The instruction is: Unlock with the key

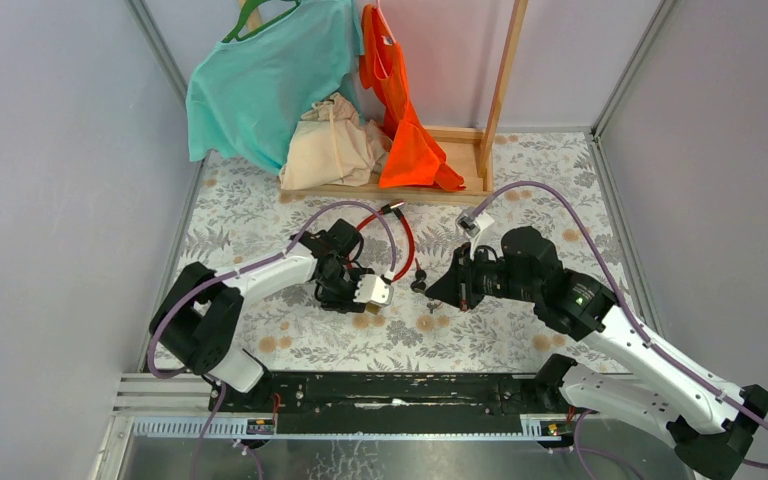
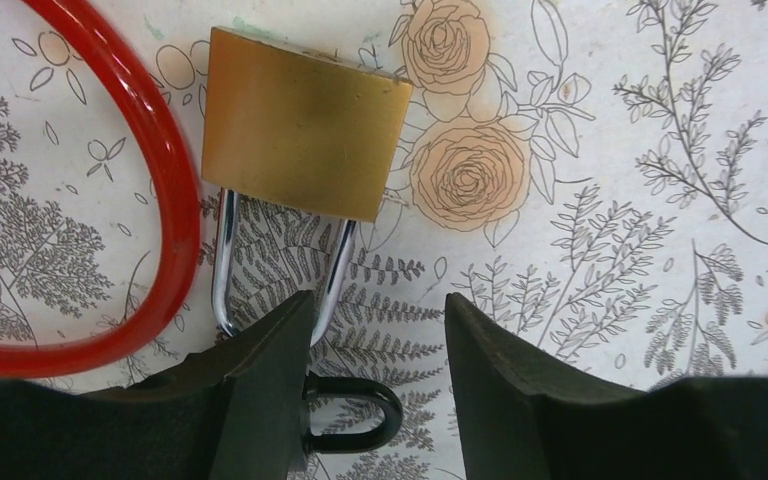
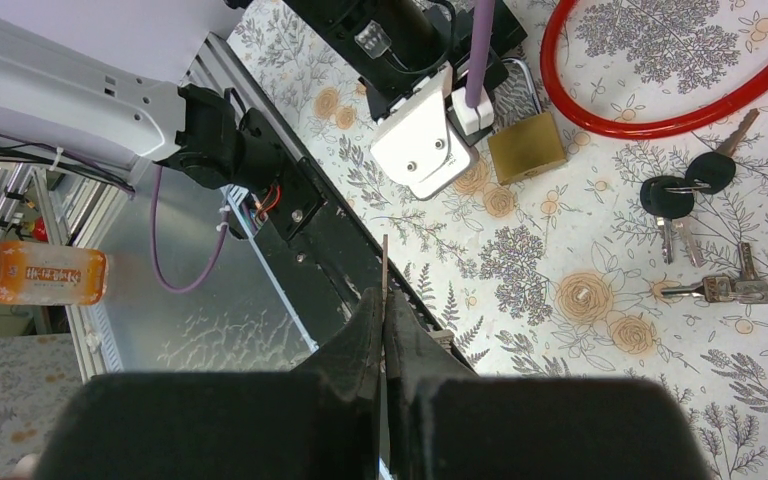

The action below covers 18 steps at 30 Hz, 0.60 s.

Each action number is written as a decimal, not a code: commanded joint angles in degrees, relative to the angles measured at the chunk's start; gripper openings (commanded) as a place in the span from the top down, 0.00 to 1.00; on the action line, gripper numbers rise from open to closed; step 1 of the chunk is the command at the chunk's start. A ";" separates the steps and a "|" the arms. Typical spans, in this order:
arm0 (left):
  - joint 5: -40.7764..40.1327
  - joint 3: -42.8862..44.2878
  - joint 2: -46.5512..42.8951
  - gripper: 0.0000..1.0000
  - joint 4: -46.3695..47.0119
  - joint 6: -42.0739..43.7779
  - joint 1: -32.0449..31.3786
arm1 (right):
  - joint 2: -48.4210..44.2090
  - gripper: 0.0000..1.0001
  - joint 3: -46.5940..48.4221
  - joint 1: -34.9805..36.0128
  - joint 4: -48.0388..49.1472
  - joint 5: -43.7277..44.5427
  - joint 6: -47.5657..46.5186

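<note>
Our left end effector (image 2: 378, 308) is down low over the flowery surface (image 2: 610, 250). Its two fingers are apart, and we see mostly the surface in the gap between them, so it is open and holds nothing. Just in front of it lies the gold padlock (image 2: 305, 135), flat on the surface. The padlock's silver loop (image 2: 222, 260) points back at us. One leg of the loop runs in beside our left finger (image 2: 260, 380). We cannot tell if they touch. A thick red cable (image 2: 165, 180) bends around on the left, just beside the padlock.

Our right end effector (image 3: 384, 298) is closed tight. A thin key (image 3: 385, 262) is pinched between its fingers and sticks out past the tips. We see the key from its edge, so it looks like a thin line. It hangs above the surface, apart from the padlock.

From the right wrist we also see two keys with black heads (image 3: 682, 190) lying near the red cable. A silver key (image 3: 725, 290) lies a bit away from them. An orange bottle (image 3: 45, 275) lies off the surface, past the dark rail.

At the far end of the surface stands a wooden rack (image 1: 500, 90). A teal shirt (image 1: 260, 80) and an orange cloth (image 1: 405, 130) hang on it.
</note>
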 commanded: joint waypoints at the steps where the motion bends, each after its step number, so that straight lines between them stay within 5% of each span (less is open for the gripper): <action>1: 0.12 -1.32 0.55 0.43 6.20 3.49 -0.13 | -1.31 1.00 2.00 -0.16 0.85 0.61 0.12; 12: -3.93 -3.46 3.47 0.59 6.13 5.14 -0.13 | -1.36 1.00 2.98 -0.16 -0.34 1.18 -0.55; 18: -4.37 -5.53 -0.88 0.80 5.38 3.63 -0.34 | -1.62 1.00 3.14 -0.18 -0.53 1.74 -0.84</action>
